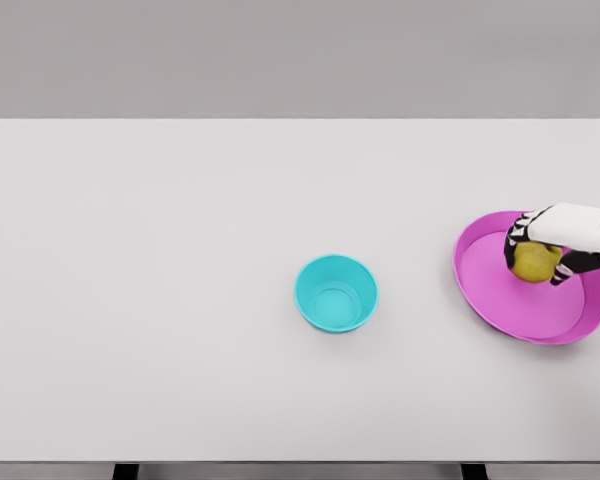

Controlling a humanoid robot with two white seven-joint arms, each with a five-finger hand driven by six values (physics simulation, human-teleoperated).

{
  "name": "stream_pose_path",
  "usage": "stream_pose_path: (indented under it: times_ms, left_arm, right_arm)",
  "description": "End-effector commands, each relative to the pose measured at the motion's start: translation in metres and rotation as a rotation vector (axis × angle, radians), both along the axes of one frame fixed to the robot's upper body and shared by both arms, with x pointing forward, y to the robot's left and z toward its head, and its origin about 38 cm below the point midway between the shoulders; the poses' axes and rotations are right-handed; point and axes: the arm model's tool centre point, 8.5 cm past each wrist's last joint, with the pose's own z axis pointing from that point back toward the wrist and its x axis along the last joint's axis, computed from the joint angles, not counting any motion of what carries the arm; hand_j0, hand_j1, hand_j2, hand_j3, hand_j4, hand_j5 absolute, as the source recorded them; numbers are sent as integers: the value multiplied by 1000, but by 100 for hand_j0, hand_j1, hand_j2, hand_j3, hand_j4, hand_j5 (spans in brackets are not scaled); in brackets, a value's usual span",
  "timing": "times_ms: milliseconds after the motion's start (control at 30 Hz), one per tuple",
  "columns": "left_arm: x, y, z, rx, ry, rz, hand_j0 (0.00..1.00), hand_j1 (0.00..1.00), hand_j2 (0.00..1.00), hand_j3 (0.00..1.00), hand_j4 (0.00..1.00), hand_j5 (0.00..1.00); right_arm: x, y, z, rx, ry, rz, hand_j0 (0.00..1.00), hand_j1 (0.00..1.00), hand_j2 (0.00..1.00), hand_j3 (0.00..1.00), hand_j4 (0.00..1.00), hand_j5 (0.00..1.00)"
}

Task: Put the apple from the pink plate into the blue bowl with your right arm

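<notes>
I have the right robot hand wrapped around the apple, which sits on the pink plate. This looks like the grasp step; next I'd lift and carry it left across the counter to the blue bowl.

White table with two dishes on it

A blue bowl stands a little right of the middle, towards the near side; a pink plate lies well apart from it at the right edge.
</notes>
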Motion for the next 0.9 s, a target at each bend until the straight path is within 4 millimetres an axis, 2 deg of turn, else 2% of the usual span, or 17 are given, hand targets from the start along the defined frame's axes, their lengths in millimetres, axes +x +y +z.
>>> stream_pose_path:
  times_ms: [0,133,400,600,867]
  left_arm:
    - [0,0,0,0,0,0,100,100,100,100,100,100]
    - [0,0,0,0,0,0,100,100,100,100,100,100]
    - [0,0,0,0,0,0,100,100,100,100,100,100]
    - [0,0,0,0,0,0,100,100,100,100,100,100]
    - [0,0,0,0,0,0,100,100,100,100,100,100]
  right_arm:
    - [0,0,2,5,-2,-2,42,42,42,42,42,42]
    - [2,7,11,10,-28,21,42,42,42,42,42,42]
    - [-4,47,35,24,-98,145,42,42,42,42,42,42]
    - [-7,78,44,65,-142,225,42,42,42,42,42,42]
    - [-6,108,45,128,-164,285,41,41,41,41,41,41]
